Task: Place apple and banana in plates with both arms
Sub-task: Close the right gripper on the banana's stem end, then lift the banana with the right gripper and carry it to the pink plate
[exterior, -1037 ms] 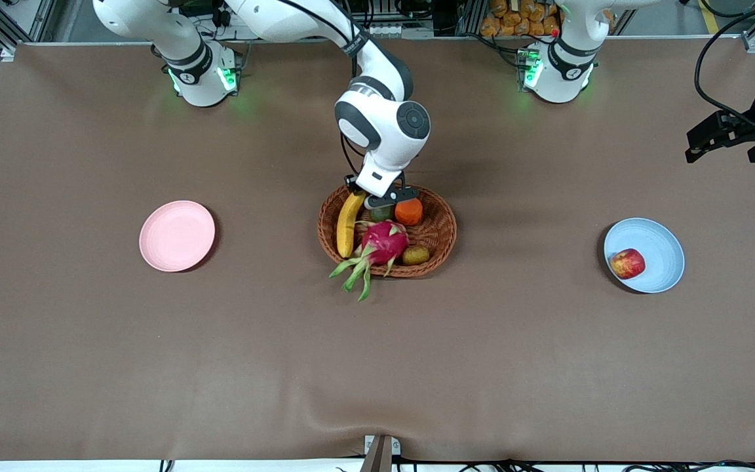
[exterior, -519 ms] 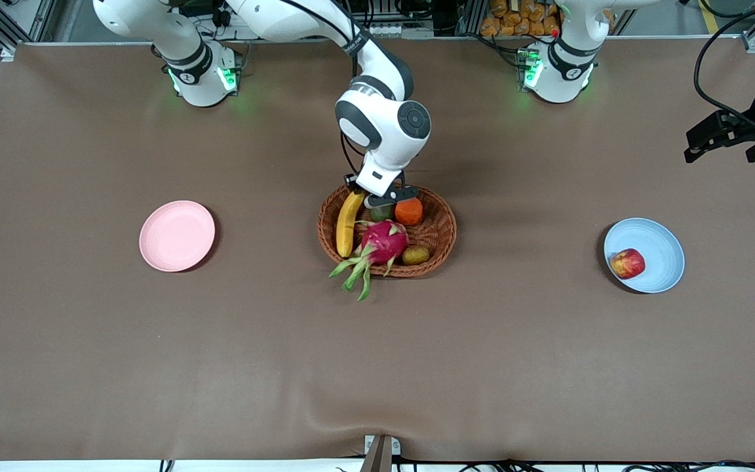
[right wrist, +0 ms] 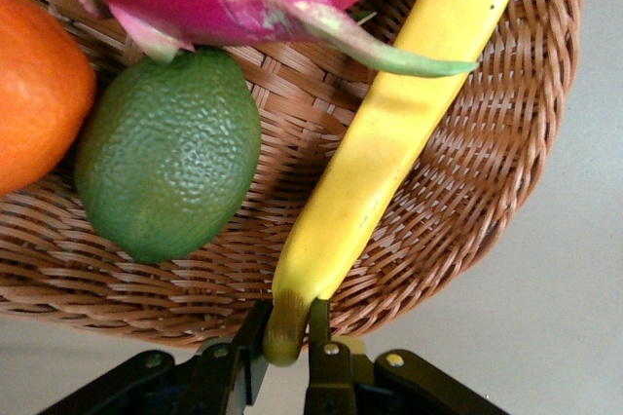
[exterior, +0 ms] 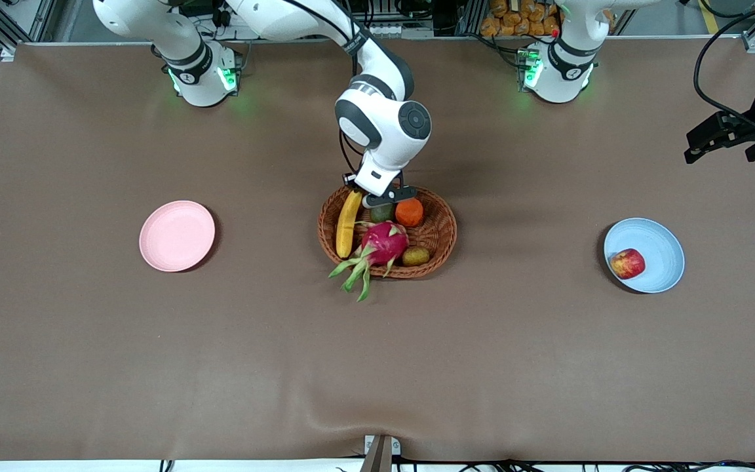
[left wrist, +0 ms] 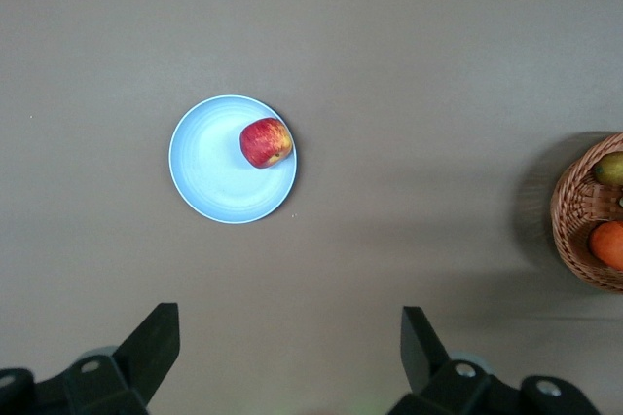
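**Right gripper clamps the banana's stem end at the basket rim**

Right gripper [right wrist: 289,352] sits low at the bottom centre of its wrist view, its two black fingers pinched on the stem tip of the banana [right wrist: 389,157]; in the front view the same gripper [exterior: 377,195] is at the upper rim of the wicker basket [exterior: 440,239] in the middle of the frame. The banana [exterior: 347,224] runs from that grip down along the basket's wall at the right arm's end, its long axis nearly up-and-down in the front view and its lower end toward the front camera. So the hold is at one extreme end, not the middle, and the fruit will likely hang and swing when lifted. Whether the fingers grip the stem firmly or only its tip is hard to judge from here.

Beside the banana lie a dragon fruit [exterior: 384,241], a green lime-like fruit [right wrist: 167,167] and an orange [exterior: 409,212], all close enough to be nudged on the way out.

The pink plate [exterior: 177,236], at centre-left of the front view, is bare and lies toward the right arm's end, the natural target. The apple [exterior: 627,263] already rests in the blue plate [exterior: 662,246] at centre-right. The left gripper [exterior: 721,134] waits with fingers spread wide at the right edge.
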{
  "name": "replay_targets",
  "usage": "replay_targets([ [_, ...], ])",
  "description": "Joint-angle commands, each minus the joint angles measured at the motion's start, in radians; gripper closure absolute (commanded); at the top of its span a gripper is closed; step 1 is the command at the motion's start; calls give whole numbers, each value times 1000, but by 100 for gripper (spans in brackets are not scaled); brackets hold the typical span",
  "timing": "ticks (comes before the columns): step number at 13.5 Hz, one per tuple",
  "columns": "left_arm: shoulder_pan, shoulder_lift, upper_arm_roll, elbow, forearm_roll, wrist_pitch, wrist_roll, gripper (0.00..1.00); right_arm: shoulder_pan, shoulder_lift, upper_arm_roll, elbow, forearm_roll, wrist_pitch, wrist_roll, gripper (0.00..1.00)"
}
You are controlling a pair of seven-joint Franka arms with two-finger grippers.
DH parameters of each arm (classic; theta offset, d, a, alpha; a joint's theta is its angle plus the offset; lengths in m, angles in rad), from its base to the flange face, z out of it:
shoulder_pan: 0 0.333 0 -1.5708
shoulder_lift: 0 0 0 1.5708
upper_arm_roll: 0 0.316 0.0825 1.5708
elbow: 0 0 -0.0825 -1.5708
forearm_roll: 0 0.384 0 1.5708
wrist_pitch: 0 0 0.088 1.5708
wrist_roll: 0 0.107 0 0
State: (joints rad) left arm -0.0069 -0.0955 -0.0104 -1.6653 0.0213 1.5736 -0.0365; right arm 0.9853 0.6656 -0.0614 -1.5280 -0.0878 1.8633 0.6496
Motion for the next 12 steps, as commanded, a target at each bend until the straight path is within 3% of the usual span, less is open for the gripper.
replay_targets([
  [1, 24, -10, -5, -1, -6, 2, 0, 0, -20, 6, 6, 25, -23, 16, -7, 100],
  [12, 13, 10, -25, 18, -6, 0, -10, 0, -39, -47, 8, 72, -10, -105, -7, 100],
])
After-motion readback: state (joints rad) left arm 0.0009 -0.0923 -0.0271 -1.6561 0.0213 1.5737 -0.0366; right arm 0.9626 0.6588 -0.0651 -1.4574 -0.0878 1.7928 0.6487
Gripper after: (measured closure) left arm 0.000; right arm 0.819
